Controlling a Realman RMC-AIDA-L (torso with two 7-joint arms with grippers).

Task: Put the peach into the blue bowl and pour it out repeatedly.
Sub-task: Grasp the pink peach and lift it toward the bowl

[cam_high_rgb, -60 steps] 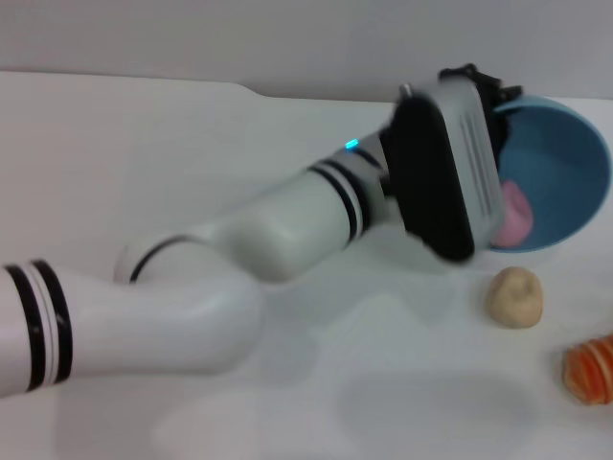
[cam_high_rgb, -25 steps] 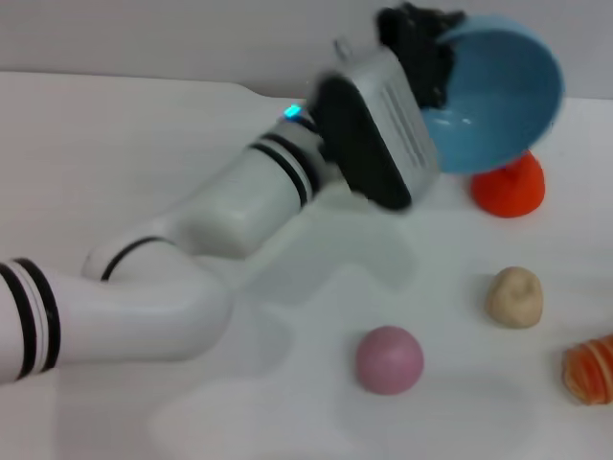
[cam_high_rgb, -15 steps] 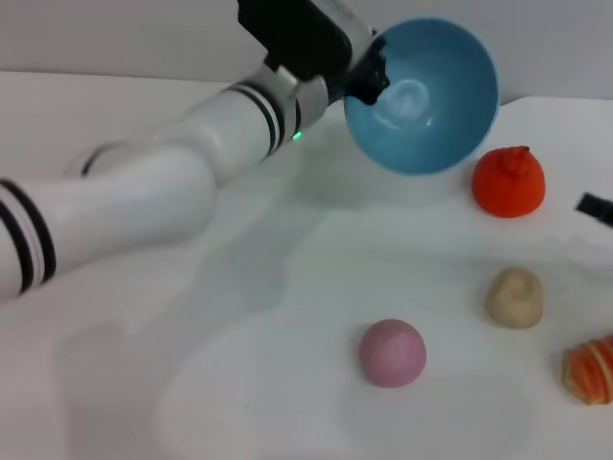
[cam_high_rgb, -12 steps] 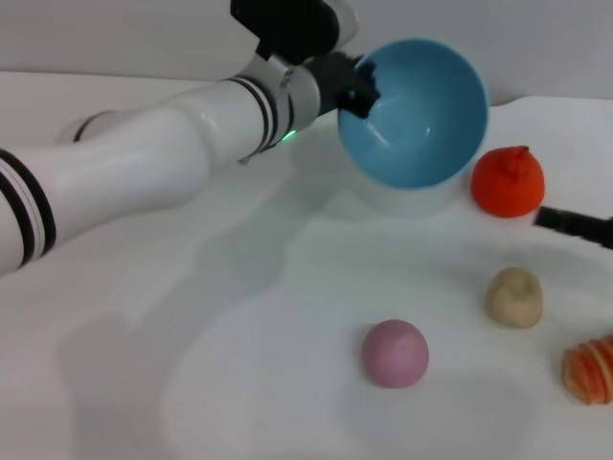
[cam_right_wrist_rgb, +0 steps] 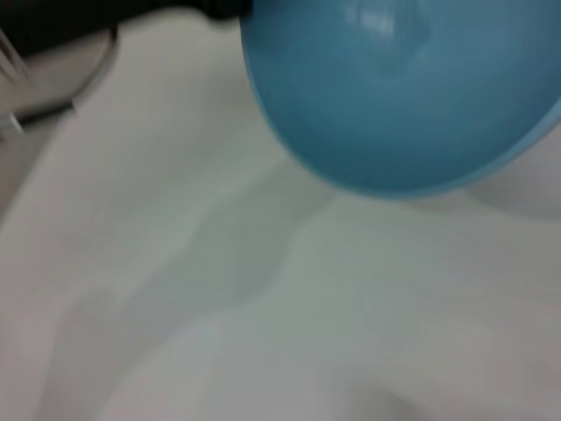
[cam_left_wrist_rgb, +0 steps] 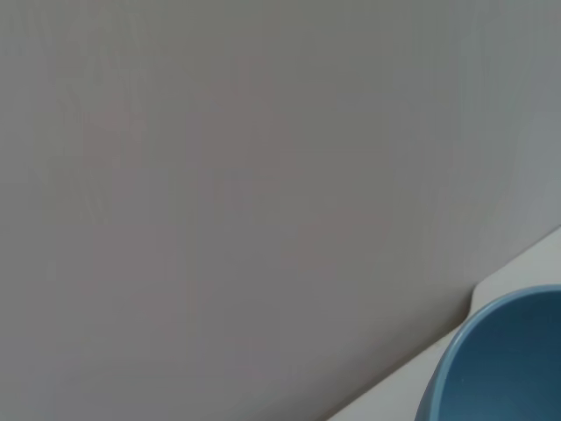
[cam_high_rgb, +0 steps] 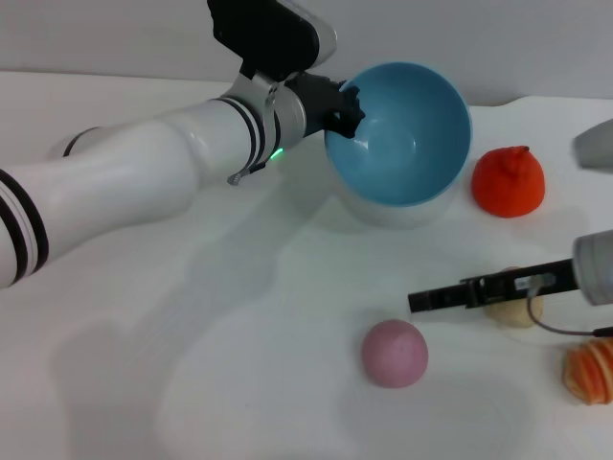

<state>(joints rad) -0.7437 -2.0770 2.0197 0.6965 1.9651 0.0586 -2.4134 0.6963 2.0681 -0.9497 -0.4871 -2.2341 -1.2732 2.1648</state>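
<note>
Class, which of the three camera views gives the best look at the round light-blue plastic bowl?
The head view: it shows the whole round light-blue plastic bowl, empty, tilted, held at its rim by the left gripper. The right wrist view shows a blurred large part of it; the left wrist view shows only an edge.

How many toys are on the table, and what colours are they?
Pink: 1, the peach
Orange-red: 1, the fruit with a nub
Beige: 1, the lumpy potato-like toy
Orange and white striped: 1, at the edge
Total: 4
</note>
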